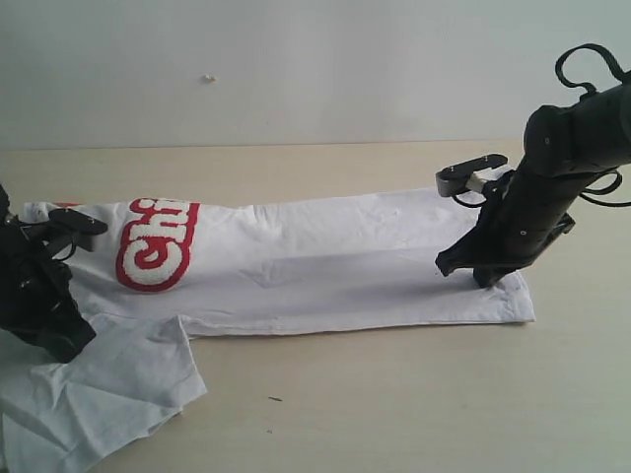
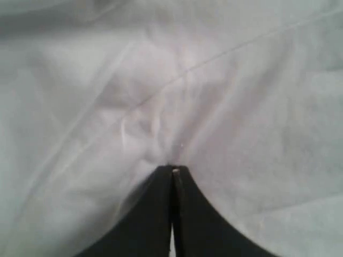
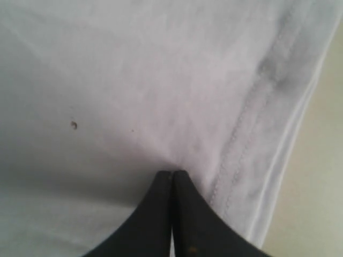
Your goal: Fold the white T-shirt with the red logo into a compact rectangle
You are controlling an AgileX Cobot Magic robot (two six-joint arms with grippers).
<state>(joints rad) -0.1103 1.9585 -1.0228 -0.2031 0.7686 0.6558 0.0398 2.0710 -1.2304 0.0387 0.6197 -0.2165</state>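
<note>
Cloth takes up nearly everything the wrist cameras see. The white T-shirt (image 1: 325, 266) lies stretched in a long, narrow band across the pale tabletop (image 1: 394, 394), doubled over along its length. Its red logo (image 1: 153, 246) sits toward the left end, with the top of the lettering cut off by the fold. A crumpled sleeve (image 1: 108, 384) spills loose toward the near left corner. The left pincer (image 2: 172, 170) is down on that left end, just beside the logo. Its two black fingers (image 2: 153, 214) are pressed together with no gap between them, and creases in the cotton run in to meet their tips — it is clenched on a pinch of the shirt. At the opposite end the right pincer (image 3: 172, 172) stands steeply on the cloth, close to the stitched hem (image 3: 241, 139), with bare tabletop showing just past the shirt's edge. Its fingers are likewise drawn tight together, tips buried in the fabric, and faint puckers fan out from them — gripping the shirt there too, as far as I can see. A small dark speck (image 3: 73, 125) marks the cotton near that pincer. Between the two arms the shirt rests flat on the tabletop, lightly wrinkled, its long near edge fairly straight.
</note>
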